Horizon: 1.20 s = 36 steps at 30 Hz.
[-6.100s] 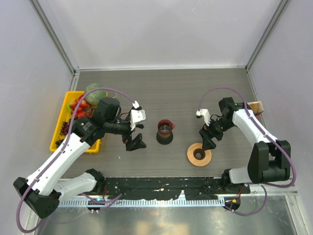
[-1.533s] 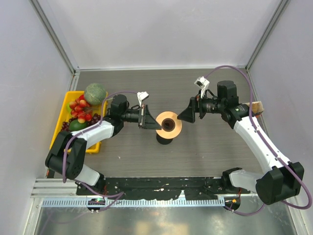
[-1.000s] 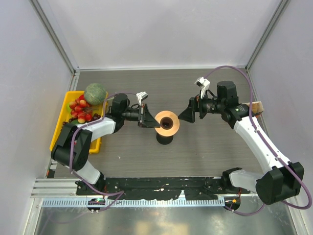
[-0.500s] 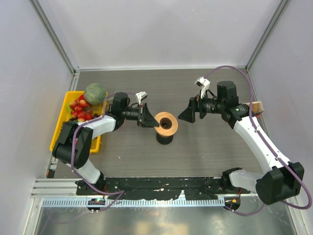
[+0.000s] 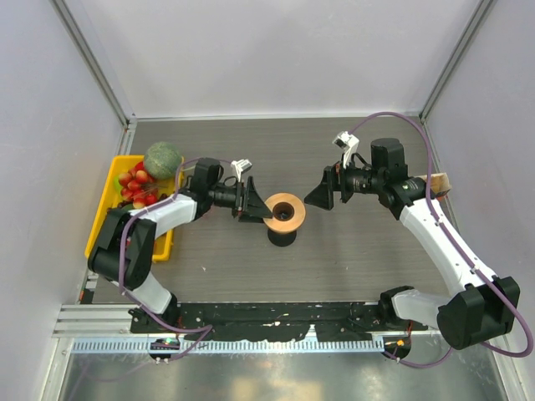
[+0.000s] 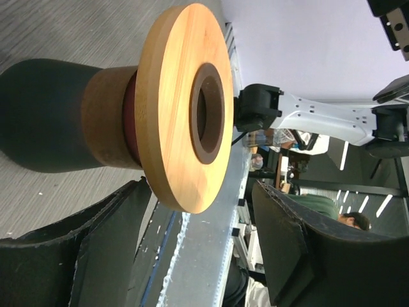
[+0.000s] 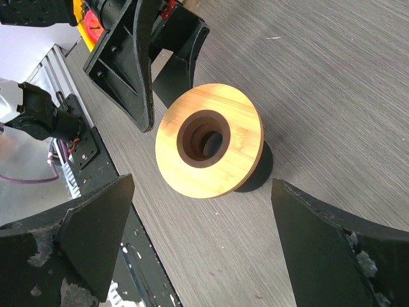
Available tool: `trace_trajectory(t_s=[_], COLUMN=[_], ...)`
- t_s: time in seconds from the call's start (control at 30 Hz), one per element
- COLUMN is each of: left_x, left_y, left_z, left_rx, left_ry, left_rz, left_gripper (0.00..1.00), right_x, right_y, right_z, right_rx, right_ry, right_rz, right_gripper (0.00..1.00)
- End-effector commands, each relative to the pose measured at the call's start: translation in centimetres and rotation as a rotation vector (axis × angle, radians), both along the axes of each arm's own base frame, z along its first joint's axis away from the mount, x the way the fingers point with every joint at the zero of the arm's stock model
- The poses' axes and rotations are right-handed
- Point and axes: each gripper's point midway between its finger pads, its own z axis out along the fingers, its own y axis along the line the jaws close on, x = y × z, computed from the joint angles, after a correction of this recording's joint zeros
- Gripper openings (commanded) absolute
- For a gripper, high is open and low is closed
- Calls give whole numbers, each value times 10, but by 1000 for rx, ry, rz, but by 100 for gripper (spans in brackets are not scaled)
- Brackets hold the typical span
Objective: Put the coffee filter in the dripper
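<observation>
The orange-brown dripper (image 5: 284,210) sits on top of a small black cup (image 5: 282,234) at the table's middle. It also shows in the left wrist view (image 6: 185,109) and the right wrist view (image 7: 209,139). My left gripper (image 5: 248,203) is open and empty just left of the dripper's rim; one finger tip is still at the disc's edge. My right gripper (image 5: 322,194) is open and empty just right of the dripper, with its fingers (image 7: 89,236) wide apart. A tan paper piece, the coffee filter (image 5: 440,181), lies at the table's right edge behind the right arm and is partly hidden.
A yellow tray (image 5: 94,242) with red and green fruit stands at the left edge, and a green melon (image 5: 162,159) sits at its far end. The cup's red rim (image 6: 130,121) shows under the dripper's neck. Grey walls close in the table's sides.
Six seconds ago the dripper lay on the table by the right gripper; now it sits on the black cup. Over the last second the left arm drew in slightly and the right arm stayed still.
</observation>
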Motion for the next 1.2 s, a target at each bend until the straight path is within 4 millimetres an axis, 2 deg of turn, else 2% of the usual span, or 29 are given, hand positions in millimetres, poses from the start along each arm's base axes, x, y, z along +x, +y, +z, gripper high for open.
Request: trace_trajectory(t_s=[0.0,0.17,0.3,0.37,0.47,0.57,0.7,0.83,1.17], left_x=[2,3,0,4,-2,-6,-10,-12,-2], left_y=[6,22,42,54,66,73,69,53,25], left_z=[18,20,31,34,38,31,16,8,13], left_rx=[34,113,195,273,352,434,528,562,522], left_ry=[-120,-215,-457,-580,-700,-806,-871,-903,-895], left_rz=[15,67,79,90,33,-36,-122,-170,-192], left_gripper=[75,75,69,64,54,46,39,33,33], right_x=[-2,-5,-13,-15,-16,-17,-14,-11,-13], right_y=[-1,-4,-11,-16,-26,-31,-34,-34,-33], right_z=[29,25,15,8,-4,-19,-36,-41,-50], right_rx=[18,-11,-69,-111,-177,-223,-248,-255,-254], right_ry=[-96,-112,-122,-143,-152,-146,-116,-100,-78], right_rz=[9,16,34,44,36,35,30,26,31], right_gripper=[95,95,95,95,95,95,93,91,89])
